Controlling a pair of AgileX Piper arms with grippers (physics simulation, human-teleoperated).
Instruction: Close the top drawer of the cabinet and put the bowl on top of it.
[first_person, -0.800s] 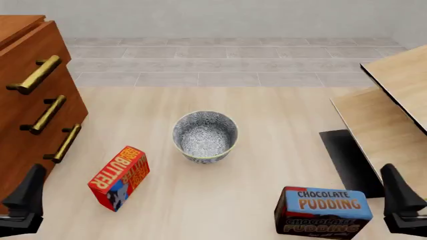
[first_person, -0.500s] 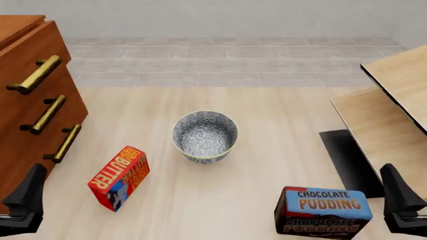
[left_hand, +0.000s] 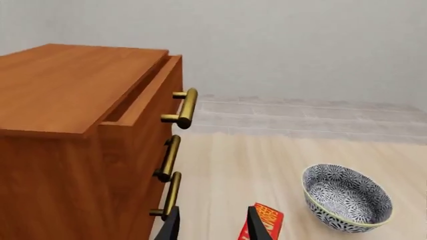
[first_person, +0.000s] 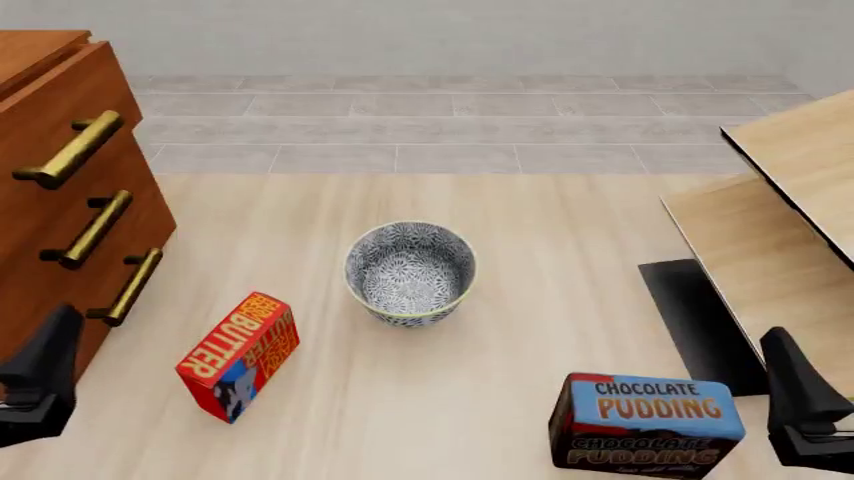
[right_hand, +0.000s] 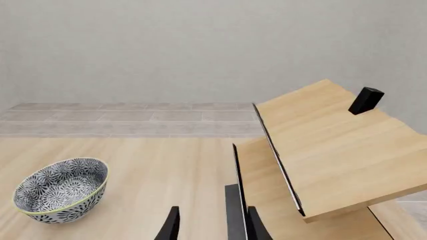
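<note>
Pale wood counter (first_person: 534, 250), grey wall behind. Cabinet (first_person: 54, 200) at left, cut off by the frame edge; top drawer (left_hand: 143, 97) slightly pulled out. Bowl (first_person: 411, 272) upright mid-counter, untouched. Butter box (first_person: 238, 355), pudding box (first_person: 647, 421) partly cropped. Left gripper (left_hand: 212, 227) and right gripper (right_hand: 210, 225): fingers apart, empty, tips only visible.

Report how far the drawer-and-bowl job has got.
Nothing is done yet. The reddish-brown cabinet's top drawer stands slightly open. The blue-and-white patterned bowl sits on the table. Left gripper is open near the cabinet, holding nothing. Closing the drawer and placing the bowl remain.
</note>
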